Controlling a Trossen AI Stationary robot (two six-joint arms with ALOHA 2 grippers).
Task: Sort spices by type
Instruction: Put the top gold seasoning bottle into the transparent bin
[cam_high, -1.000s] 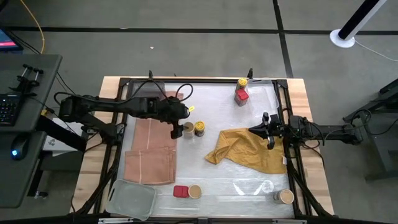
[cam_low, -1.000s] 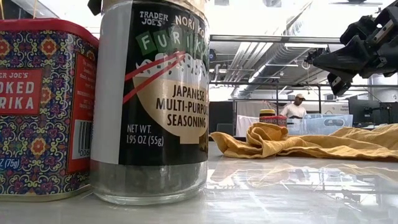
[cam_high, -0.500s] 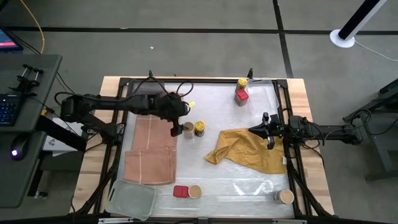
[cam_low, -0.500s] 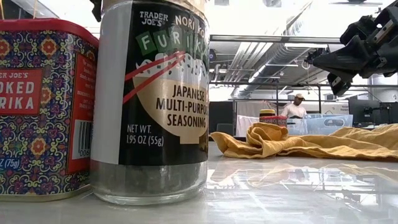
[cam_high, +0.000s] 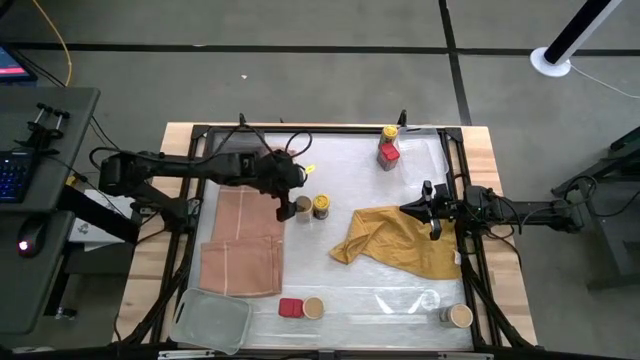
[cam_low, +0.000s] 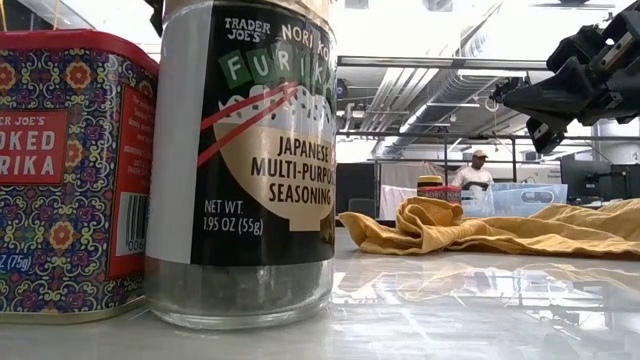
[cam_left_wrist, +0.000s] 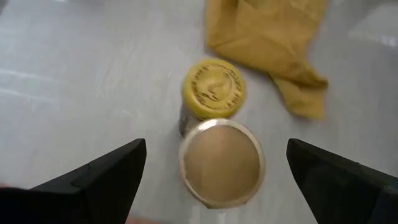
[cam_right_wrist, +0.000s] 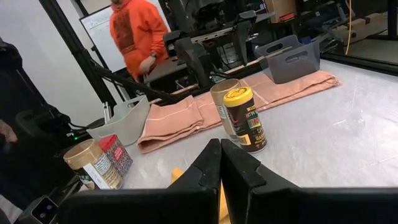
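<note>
The tan-topped jar (cam_low: 245, 160) reads "TRADER JOE'S", "FURIKA", "JAPANESE MULTI-PURPOSE SEASONING", "NET WT. 1.95 OZ (55g)". The red tin (cam_low: 70, 175) beside it shows "OKED RIKA" and "(75g)".

Two round yellow-capped jars (cam_high: 321, 206) (cam_high: 389, 131), three tan-topped cylindrical jars (cam_high: 302, 208) (cam_high: 313, 308) (cam_high: 459, 316), two flat red square tins (cam_high: 290, 308) (cam_high: 388, 154).

Desk (cam_high: 350, 290): glossy, reflective plastic sheet
Cloth (cam_high: 400, 240): soft mustard fabric, rumpled
Furikake jar (cam_low: 245, 160): clear glass, glossy label

tan-topped jar (cam_high: 302, 207) upright, touching yellow-capped jar (cam_high: 321, 206) | red tin (cam_high: 290, 307) beside tan-topped jar (cam_high: 313, 308)
</note>
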